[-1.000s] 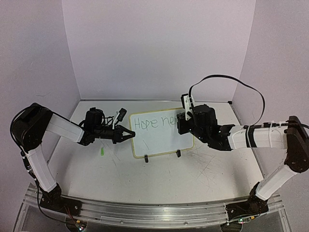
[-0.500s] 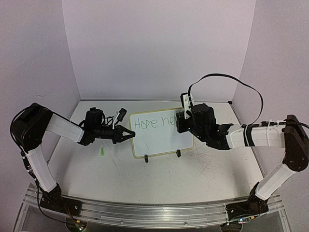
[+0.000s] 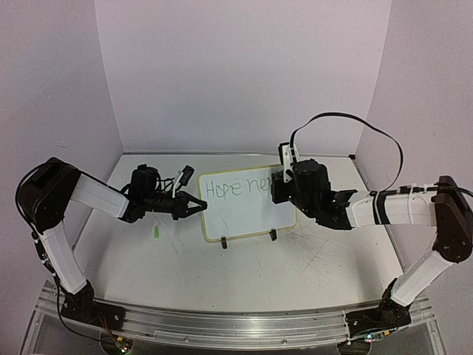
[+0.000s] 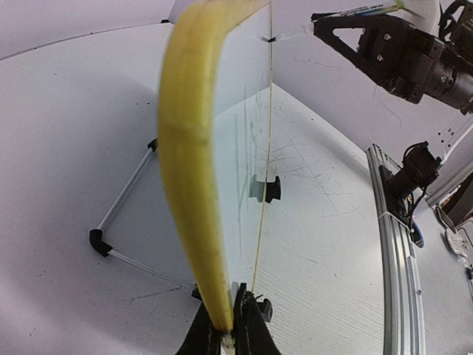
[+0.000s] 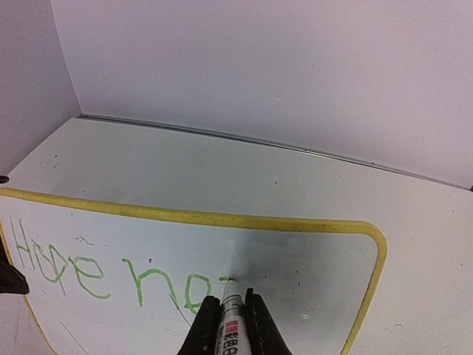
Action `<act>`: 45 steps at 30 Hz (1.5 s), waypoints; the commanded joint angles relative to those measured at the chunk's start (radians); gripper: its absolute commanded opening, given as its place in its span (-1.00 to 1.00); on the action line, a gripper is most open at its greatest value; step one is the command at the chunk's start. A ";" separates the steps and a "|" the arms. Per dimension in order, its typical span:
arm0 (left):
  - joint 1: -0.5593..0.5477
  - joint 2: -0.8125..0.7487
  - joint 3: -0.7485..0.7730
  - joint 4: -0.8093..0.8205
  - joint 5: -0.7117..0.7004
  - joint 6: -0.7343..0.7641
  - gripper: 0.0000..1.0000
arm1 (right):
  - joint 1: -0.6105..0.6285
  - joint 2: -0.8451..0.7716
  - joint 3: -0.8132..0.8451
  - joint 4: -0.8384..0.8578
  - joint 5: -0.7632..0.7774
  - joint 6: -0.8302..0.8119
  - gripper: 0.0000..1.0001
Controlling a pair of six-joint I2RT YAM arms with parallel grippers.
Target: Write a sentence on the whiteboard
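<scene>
The right gripper is clamped on a marker, whose tip is set against the whiteboard just after the green sentence, which reads "Hope ne". The left gripper is closed on the yellow rim of the board, which is stood on the table between the arms.

table: white, scuffed; whiteboard standing on black clip feet; small green piece lying left of it

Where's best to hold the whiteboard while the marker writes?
Pinch the whiteboard by its thin left rim, edge-on from the left, as the left end effector does: it stands propped on clip feet, and the marker works the right of its face.
</scene>
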 commanded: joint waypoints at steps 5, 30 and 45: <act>0.011 0.017 0.017 -0.063 -0.166 0.093 -1.00 | -0.006 -0.007 -0.033 -0.008 0.017 0.038 -1.00; 0.010 0.013 0.016 -0.066 -0.163 0.093 -1.00 | -0.006 -0.001 -0.064 -0.030 0.001 0.090 -1.00; 0.008 0.013 0.017 -0.067 -0.161 0.093 -1.00 | -0.004 0.009 -0.049 -0.043 -0.002 0.094 -1.00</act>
